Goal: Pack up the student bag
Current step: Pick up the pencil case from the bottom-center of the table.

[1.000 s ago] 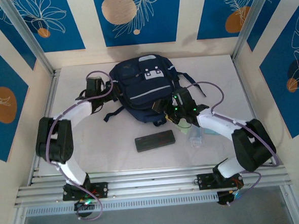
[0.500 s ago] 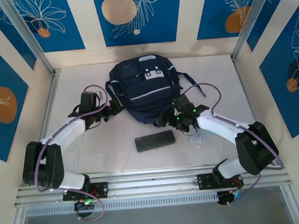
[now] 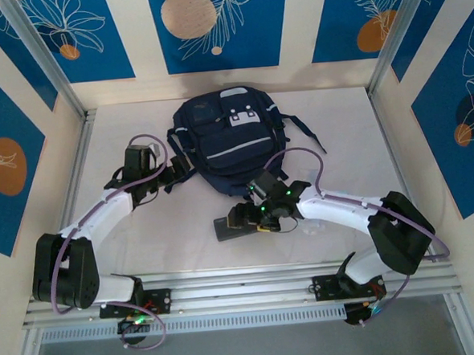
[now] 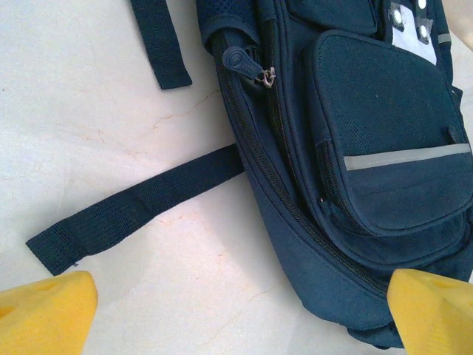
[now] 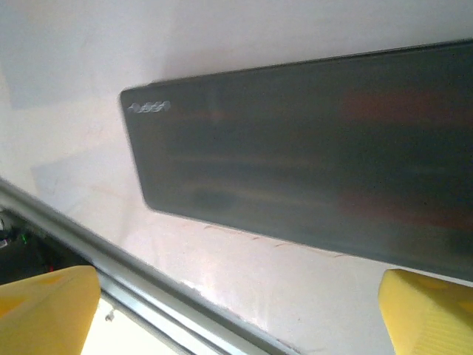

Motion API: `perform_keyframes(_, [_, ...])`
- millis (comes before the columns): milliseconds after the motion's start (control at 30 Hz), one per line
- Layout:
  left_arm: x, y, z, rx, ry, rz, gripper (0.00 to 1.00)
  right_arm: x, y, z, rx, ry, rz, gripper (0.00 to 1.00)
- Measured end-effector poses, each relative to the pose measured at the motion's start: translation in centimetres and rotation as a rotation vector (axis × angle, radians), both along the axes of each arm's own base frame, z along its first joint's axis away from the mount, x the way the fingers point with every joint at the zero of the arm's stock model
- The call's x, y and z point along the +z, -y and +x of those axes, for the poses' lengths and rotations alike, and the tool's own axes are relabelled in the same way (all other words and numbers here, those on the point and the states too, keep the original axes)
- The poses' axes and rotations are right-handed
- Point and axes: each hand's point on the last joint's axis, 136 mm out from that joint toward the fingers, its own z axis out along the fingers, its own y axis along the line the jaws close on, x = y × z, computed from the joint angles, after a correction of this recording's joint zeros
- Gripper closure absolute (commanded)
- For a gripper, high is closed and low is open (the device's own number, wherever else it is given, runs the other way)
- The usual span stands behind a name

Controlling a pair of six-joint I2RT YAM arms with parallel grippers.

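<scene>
Right wrist view crops dark case (image 5: 310, 148) beneath spread right pincer (image 5: 236, 314)

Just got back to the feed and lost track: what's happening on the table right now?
Both arms are at work around the student bag, which lies flat at the far side of the table. The left gripper hovers beside the bag, above a loose strap, jaws wide open and holding nothing. The right gripper is poised over a flat dark case lying in front of the bag, jaws also open. Nothing is gripped yet.
</scene>
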Motion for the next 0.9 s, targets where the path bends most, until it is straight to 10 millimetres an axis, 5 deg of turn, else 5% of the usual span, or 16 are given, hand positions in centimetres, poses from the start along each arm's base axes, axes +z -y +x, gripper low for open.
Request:
perform_keyframes(233, [0.5, -0.4, -0.1, 0.006, 0.008, 0.002, 0.0, 1.6, -2.6, 0.6, 0.249, 0.124, -0.068, 0.07])
perform_keyframes(467, [1.8, -2.6, -0.7, 0.048, 0.031, 0.048, 0.0, -1.9, -5.3, -4.9, 0.483, 0.045, -0.105, 0.06])
perform_keyframes(600, [2.5, -3.8, -1.0, 0.072, 0.047, 0.07, 0.0, -2.9, -7.2, -6.4, 0.56, 0.031, -0.11, 0.06])
perform_keyframes(733, [2.9, -4.1, -1.1, 0.08, 0.056, 0.069, 0.0, -3.3, -8.7, -4.9, 0.571, 0.07, -0.114, 0.06])
perform_keyframes(900, [3.0, -4.1, -1.1, 0.081, 0.057, 0.069, 0.0, -2.4, -11.2, -0.5, 0.559, 0.192, -0.091, 0.06])
